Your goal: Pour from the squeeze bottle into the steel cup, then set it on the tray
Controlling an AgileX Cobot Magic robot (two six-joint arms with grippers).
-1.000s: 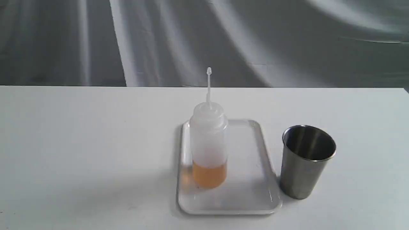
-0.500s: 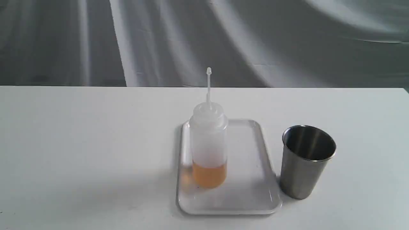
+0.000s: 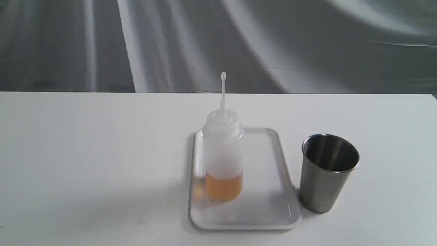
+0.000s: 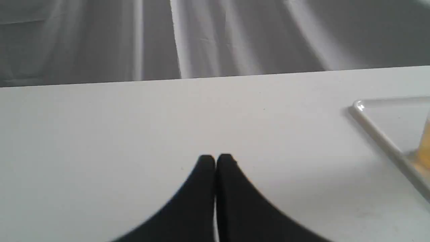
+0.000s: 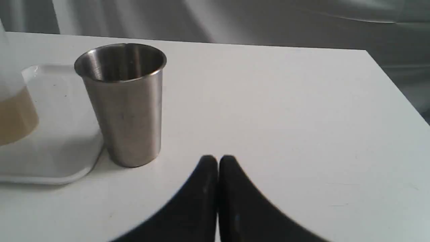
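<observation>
The left gripper (image 4: 215, 158) and right gripper (image 5: 217, 158) hang pinched closed, empty, over the white table (image 3: 85, 153); beyond, the squeeze bottle (image 3: 223, 153) stands upright on the tray (image 3: 273, 191), steel cup (image 3: 324, 177) just beside its right edge.

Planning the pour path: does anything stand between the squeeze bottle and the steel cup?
Nothing visible does. The squeeze bottle stands upright on the tray, and the steel cup stands on the table close beside the tray. Only the tray's low rim lies between them.
</observation>
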